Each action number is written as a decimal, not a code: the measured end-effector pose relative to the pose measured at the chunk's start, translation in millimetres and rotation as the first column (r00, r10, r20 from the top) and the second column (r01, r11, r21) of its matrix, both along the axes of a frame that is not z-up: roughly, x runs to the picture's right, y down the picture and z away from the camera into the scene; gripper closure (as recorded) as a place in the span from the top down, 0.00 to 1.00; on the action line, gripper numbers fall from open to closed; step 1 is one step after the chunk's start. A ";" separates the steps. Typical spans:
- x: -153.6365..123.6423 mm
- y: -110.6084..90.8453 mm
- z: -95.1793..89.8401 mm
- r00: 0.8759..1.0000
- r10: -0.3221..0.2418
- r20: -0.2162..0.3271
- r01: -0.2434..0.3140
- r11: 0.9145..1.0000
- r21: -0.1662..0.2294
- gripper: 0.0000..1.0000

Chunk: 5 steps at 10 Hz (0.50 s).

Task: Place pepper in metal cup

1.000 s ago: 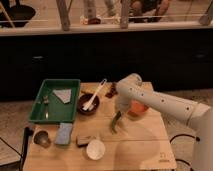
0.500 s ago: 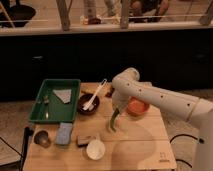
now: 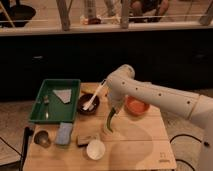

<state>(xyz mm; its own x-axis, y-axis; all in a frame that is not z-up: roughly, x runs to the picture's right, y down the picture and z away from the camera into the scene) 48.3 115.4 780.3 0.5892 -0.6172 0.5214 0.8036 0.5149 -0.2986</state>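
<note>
At lower left, on the pale wooden table (image 3: 135, 142), stands the dull round metal cup (image 3: 41, 138), below a green plastic tray (image 3: 37, 112). At centre the slim green pepper (image 3: 108, 124) hangs nearly upright, long axis vertical, well apart from the cup. The gripper (image 3: 110, 114) clamps its top. The smooth white arm (image 3: 160, 97) reaches in from the right, its wrist bent downward.
</note>
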 end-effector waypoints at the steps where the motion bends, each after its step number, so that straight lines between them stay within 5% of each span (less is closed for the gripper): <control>1: -3.4 -0.4 -4.7 1.000 -0.007 0.006 0.007 1.000 0.003 0.00; 5: -32.4 0.3 -29.4 0.997 -0.059 0.053 0.058 0.998 0.015 0.00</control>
<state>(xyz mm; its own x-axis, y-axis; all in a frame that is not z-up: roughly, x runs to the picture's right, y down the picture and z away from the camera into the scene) 15.9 115.7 750.9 0.5233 -0.6567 0.5431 0.8471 0.4702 -0.2477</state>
